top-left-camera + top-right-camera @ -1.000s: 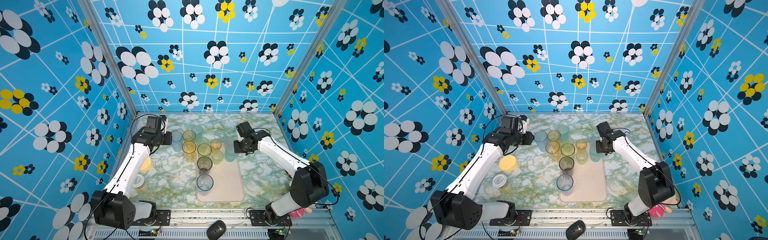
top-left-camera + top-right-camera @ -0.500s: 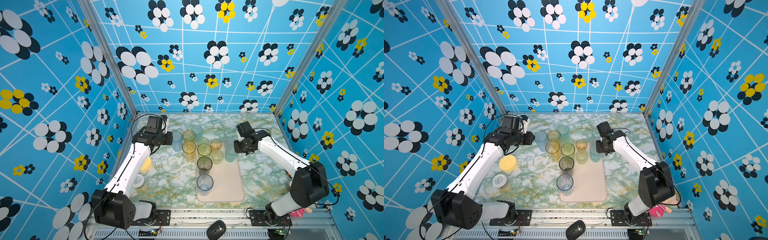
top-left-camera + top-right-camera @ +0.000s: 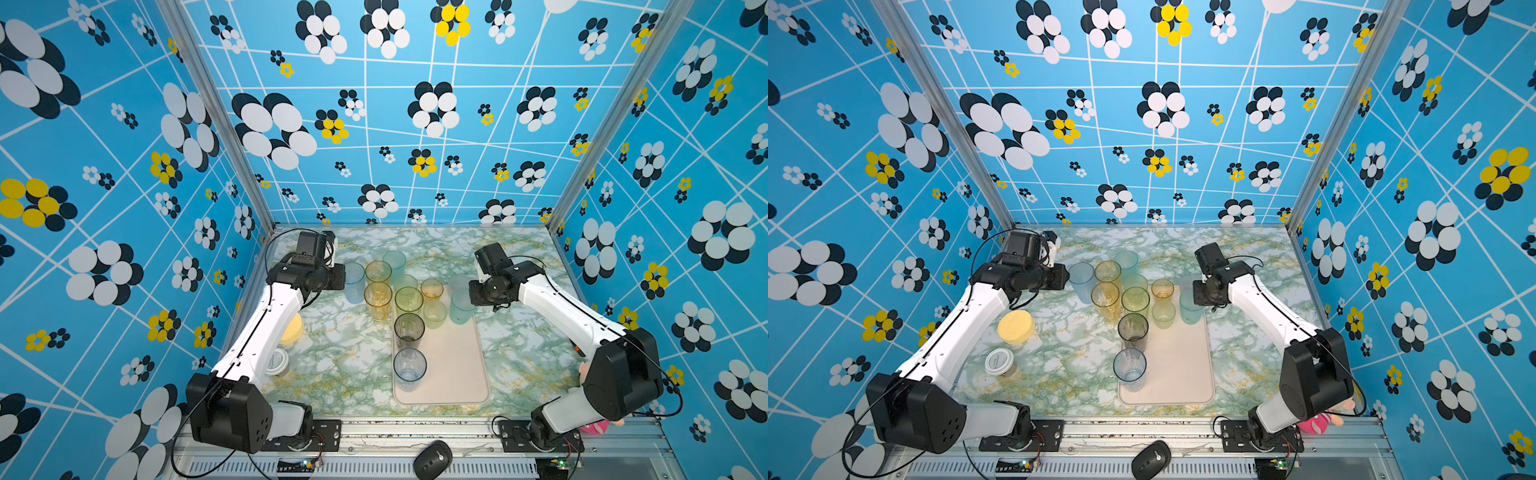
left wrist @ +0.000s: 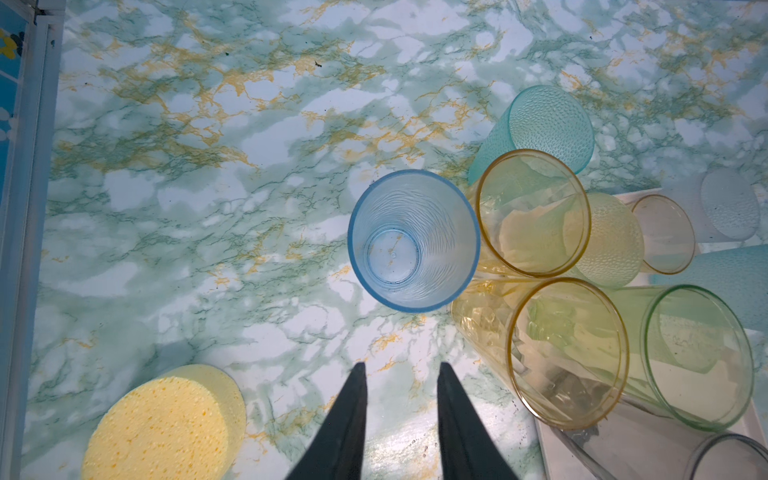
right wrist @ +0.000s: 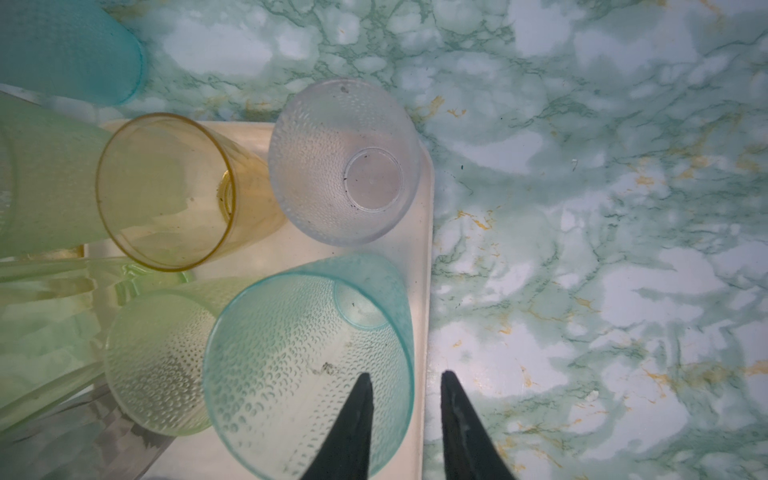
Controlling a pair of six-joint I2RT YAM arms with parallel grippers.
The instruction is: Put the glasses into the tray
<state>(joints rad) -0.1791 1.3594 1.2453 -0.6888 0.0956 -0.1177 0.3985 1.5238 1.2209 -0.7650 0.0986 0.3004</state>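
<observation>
The cream tray [image 3: 453, 374] lies at centre right of the table. A smoky grey glass [image 3: 409, 328], a clear blue glass [image 3: 410, 365], a small amber glass [image 5: 166, 191], a clear dotted glass [image 5: 340, 162] and a teal glass [image 5: 291, 353] stand on it. My right gripper [image 5: 405, 374] is open, one finger inside the teal glass's mouth and one outside its rim. A ribbed blue glass [image 4: 413, 241] stands on the table beside two amber glasses [image 4: 534, 212]. My left gripper [image 4: 402, 365] hovers short of it, open and empty.
A yellow sponge disc [image 3: 293, 328] and a white-lidded jar [image 3: 276, 361] sit under the left arm. Another teal glass [image 3: 394, 262] stands behind the cluster. A black mouse [image 3: 432, 459] and a pink toy [image 3: 594, 426] lie at the front rail. Patterned walls enclose three sides.
My right gripper's jaws have parted and let go of the teal glass, which stands on the tray. The left arm has not visibly moved.
</observation>
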